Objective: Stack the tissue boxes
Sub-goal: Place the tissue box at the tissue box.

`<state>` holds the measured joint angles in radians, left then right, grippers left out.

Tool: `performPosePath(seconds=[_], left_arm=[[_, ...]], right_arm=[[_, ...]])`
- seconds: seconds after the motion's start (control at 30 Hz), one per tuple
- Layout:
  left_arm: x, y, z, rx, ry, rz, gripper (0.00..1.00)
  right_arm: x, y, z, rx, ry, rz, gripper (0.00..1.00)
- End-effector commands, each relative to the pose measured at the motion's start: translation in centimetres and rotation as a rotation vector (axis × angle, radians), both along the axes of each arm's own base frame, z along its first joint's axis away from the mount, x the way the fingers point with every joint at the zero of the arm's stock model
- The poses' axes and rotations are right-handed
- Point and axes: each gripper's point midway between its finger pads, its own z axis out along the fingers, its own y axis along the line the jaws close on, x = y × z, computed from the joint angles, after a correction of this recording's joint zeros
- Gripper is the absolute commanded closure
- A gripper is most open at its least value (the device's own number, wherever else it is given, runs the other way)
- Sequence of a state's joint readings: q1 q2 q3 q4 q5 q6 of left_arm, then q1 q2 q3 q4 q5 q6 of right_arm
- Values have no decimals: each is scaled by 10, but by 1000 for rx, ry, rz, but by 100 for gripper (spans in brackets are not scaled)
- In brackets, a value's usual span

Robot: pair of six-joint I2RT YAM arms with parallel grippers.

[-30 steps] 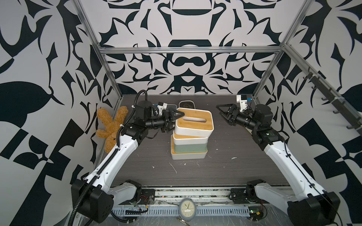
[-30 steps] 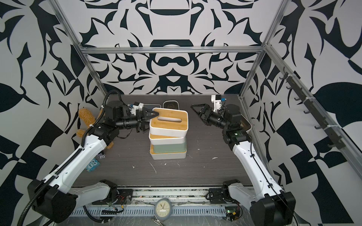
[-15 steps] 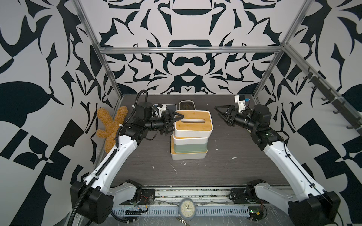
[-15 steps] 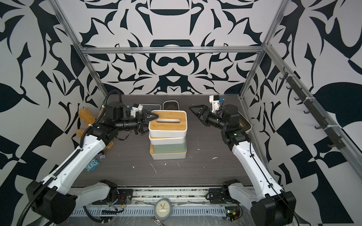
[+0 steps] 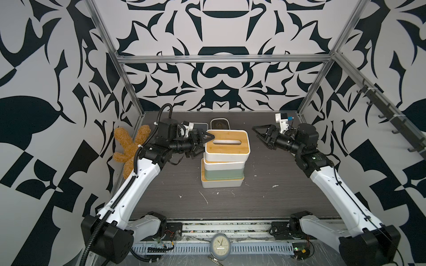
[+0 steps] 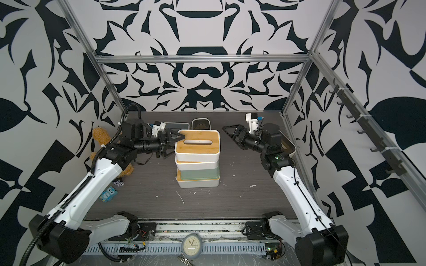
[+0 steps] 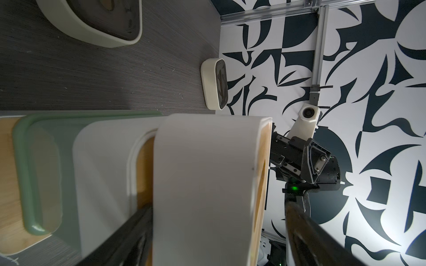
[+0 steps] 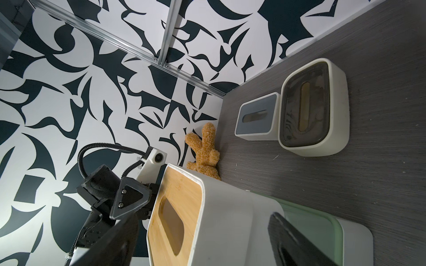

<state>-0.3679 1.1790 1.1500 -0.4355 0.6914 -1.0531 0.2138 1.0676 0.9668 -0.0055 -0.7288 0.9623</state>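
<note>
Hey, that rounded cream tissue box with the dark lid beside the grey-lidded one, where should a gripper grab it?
Take the cream box from above, jaws across its narrow width on the straight middle of its long walls; the rounded corners would likely slip. The grey-lidded box sits close beside one long wall, so that finger has little room.

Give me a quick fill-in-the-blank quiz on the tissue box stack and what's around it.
1. The stack is ___ boxes high.
2. The green box is ___ from the bottom.
3. The bunny sits on the robot's ___ side.
4. The right gripper is ___, clear of the stack.
Missing words: four; second; left; open.
</note>
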Motion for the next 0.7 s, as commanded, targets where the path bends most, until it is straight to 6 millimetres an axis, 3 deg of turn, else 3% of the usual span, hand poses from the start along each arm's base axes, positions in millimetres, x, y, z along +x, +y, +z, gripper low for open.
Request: performPosePath(seconds=[0.0,0.43,0.53,0.67], left_arm=[[-2,5,21,-7,-62,7,9],[3,28,36,10,-112,60,9],[4,32,48,60,-191,49,1],[2,28,55,86,-245,-21,0]], right_arm=[[-6,2,22,0,-80,14,8],[-15,3,28,-28,-99,37,8],[-21,7,33,-27,-117,60,8],[-30,18,39,-44,-135,101,8]])
